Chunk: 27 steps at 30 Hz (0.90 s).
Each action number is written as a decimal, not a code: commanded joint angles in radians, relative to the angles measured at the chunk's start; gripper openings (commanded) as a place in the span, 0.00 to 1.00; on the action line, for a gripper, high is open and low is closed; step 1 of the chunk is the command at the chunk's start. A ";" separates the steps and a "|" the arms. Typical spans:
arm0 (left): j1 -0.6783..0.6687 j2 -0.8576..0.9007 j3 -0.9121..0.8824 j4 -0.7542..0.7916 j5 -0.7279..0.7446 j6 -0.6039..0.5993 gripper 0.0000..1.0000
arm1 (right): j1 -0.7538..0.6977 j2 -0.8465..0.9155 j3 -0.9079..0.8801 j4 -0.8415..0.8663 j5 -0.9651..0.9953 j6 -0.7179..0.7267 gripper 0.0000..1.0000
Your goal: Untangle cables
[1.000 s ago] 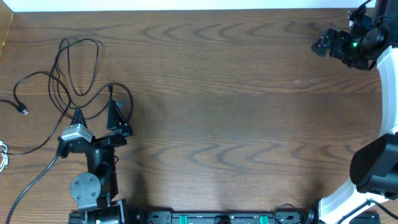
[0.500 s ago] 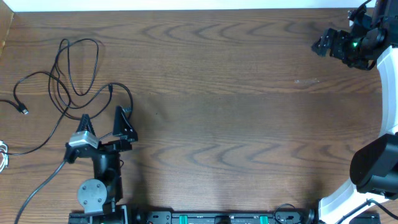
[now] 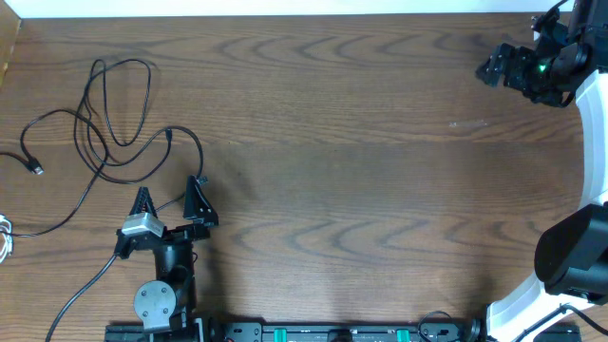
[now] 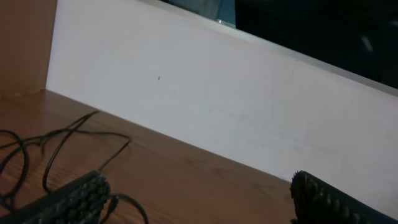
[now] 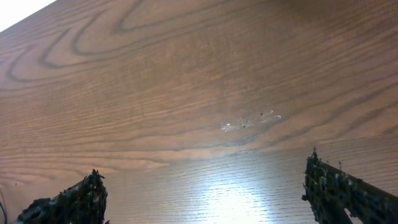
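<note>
Several thin black cables (image 3: 122, 62) lie in loose crossing loops on the left part of the wooden table, one ending in a small plug (image 3: 36, 169). A bit of the white cable (image 3: 5, 237) shows at the left edge. My left gripper (image 3: 169, 188) stands open just on the near side of the tangle, holding nothing. In the left wrist view black strands (image 4: 115, 155) lie ahead and one curls beside the left finger (image 4: 78, 198). My right gripper (image 3: 489, 68) is far off at the back right, open over bare wood (image 5: 202, 180).
A white wall (image 4: 236, 106) runs along the table's far edge. The left arm's base (image 3: 157, 302) sits by the near edge. The right arm's white body (image 3: 570, 256) stands at the right edge.
My left arm has drawn back toward the near edge and slightly right, away from the cable loops, jaws staying open. The cables and the right arm have not moved.
</note>
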 commanded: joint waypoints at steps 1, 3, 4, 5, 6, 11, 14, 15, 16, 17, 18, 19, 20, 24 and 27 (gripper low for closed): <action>-0.016 -0.011 -0.002 -0.030 -0.024 -0.001 0.94 | 0.005 -0.023 0.019 -0.002 0.001 -0.010 0.99; -0.017 -0.011 -0.002 -0.079 -0.024 0.000 0.94 | 0.005 -0.023 0.019 -0.002 0.001 -0.010 0.99; -0.017 -0.011 -0.002 -0.103 -0.023 0.005 0.94 | 0.005 -0.023 0.019 -0.002 0.001 -0.010 0.99; -0.017 -0.011 -0.002 -0.131 -0.023 0.010 0.94 | 0.005 -0.023 0.019 -0.002 0.001 -0.010 0.99; -0.017 -0.011 -0.002 -0.148 -0.023 0.016 0.94 | 0.005 -0.023 0.019 -0.002 0.001 -0.010 0.99; -0.017 -0.011 -0.002 -0.281 -0.023 0.061 0.94 | 0.005 -0.023 0.019 -0.002 0.001 -0.010 0.99; -0.017 -0.011 -0.002 -0.325 -0.022 0.099 0.94 | 0.005 -0.023 0.019 -0.002 0.001 -0.010 0.99; -0.017 -0.011 -0.002 -0.325 -0.022 0.104 0.94 | 0.005 -0.023 0.019 -0.002 0.001 -0.010 0.99; -0.017 -0.011 -0.002 -0.326 -0.022 0.121 0.94 | 0.005 -0.023 0.019 -0.002 0.001 -0.010 0.99; -0.017 -0.011 -0.002 -0.326 -0.022 0.128 0.94 | 0.005 -0.023 0.019 -0.002 0.001 -0.010 0.99; -0.017 -0.011 -0.002 -0.326 -0.022 0.131 0.94 | 0.005 -0.023 0.019 -0.002 0.001 -0.010 0.99; -0.017 -0.011 -0.002 -0.326 -0.022 0.131 0.94 | 0.005 -0.023 0.019 -0.002 0.001 -0.010 0.99; -0.017 -0.011 -0.002 -0.326 -0.022 0.132 0.94 | 0.005 -0.023 0.019 -0.002 0.001 -0.010 0.99; -0.032 -0.011 -0.002 -0.326 -0.022 0.158 0.94 | 0.005 -0.023 0.019 -0.002 0.001 -0.010 0.99; -0.059 -0.011 -0.002 -0.326 -0.023 0.185 0.94 | 0.005 -0.023 0.019 -0.002 0.001 -0.010 0.99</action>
